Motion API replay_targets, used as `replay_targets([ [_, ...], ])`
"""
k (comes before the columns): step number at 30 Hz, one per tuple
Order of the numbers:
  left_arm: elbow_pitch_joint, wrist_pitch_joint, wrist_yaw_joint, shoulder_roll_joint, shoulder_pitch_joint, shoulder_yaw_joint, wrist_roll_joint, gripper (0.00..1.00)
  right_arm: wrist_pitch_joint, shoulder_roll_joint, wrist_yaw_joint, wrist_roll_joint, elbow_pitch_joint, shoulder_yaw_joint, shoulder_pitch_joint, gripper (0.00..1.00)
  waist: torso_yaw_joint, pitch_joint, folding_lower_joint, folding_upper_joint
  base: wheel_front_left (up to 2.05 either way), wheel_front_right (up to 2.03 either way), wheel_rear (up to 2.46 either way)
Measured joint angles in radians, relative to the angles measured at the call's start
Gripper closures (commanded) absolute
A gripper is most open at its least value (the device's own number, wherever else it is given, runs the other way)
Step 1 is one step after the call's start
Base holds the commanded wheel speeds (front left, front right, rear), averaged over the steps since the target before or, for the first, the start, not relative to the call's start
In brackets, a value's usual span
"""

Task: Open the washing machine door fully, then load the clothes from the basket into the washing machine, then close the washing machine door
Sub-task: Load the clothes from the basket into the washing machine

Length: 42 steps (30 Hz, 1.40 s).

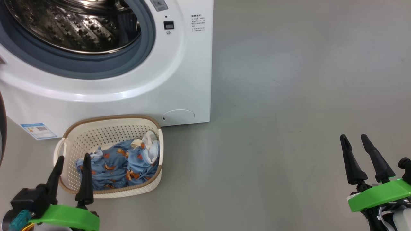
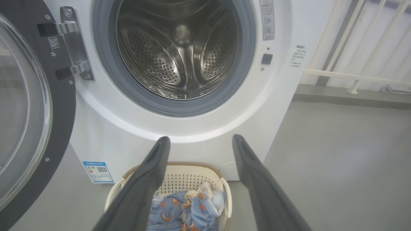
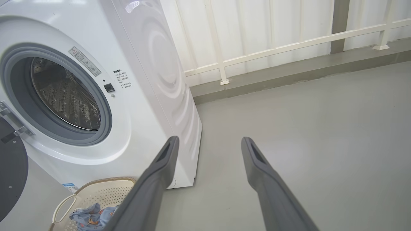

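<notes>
The white washing machine [image 1: 179,73] [image 2: 106,128] [image 3: 151,64] stands with its steel drum bare. Its black-rimmed glass door [image 2: 29,106] [image 3: 11,166] is swung wide open to the left on its hinge. On the floor in front sits the cream basket [image 1: 106,131] [image 2: 189,175] [image 3: 96,192] holding the blue bear-print clothes [image 1: 118,166] [image 2: 189,208] [image 3: 91,216]. My left gripper [image 1: 73,158] [image 2: 199,141] hovers open at the basket's near left edge, holding nothing. Far to the right, over bare floor, my right gripper [image 1: 354,137] [image 3: 208,141] is open and holds nothing.
Grey floor [image 1: 289,96] stretches to the right of the machine. A white railing and wall [image 3: 273,48] run behind it, with a raised grey kerb below. A blue label [image 2: 98,171] is stuck low on the machine's front.
</notes>
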Motion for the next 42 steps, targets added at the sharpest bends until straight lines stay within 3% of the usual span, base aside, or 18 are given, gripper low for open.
replay_targets([
  [12, 0.016, 0.0, 0.0, 0.005, 0.0, -0.004, -0.029, 0.0, 0.0, 0.001, 0.0, 0.0, -0.002, -0.002, 0.0, 0.0, 0.011, 0.008, 0.0, 0.0, 0.02, -0.08, 0.06],
  [29, 0.02, 0.0, 0.0, 0.016, -0.01, -0.017, -0.03, 0.0, 0.0, 0.012, 0.0, 0.0, -0.003, 0.001, -0.004, 0.0, 0.008, 0.035, 0.0, 0.0, 0.54, -1.53, 0.98],
  [42, 0.021, 0.0, 0.0, 0.01, -0.022, -0.018, -0.022, 0.0, 0.0, 0.016, 0.0, 0.0, -0.003, 0.006, -0.004, 0.0, 0.009, 0.032, 0.0, 0.0, 0.13, -0.15, 0.02],
])
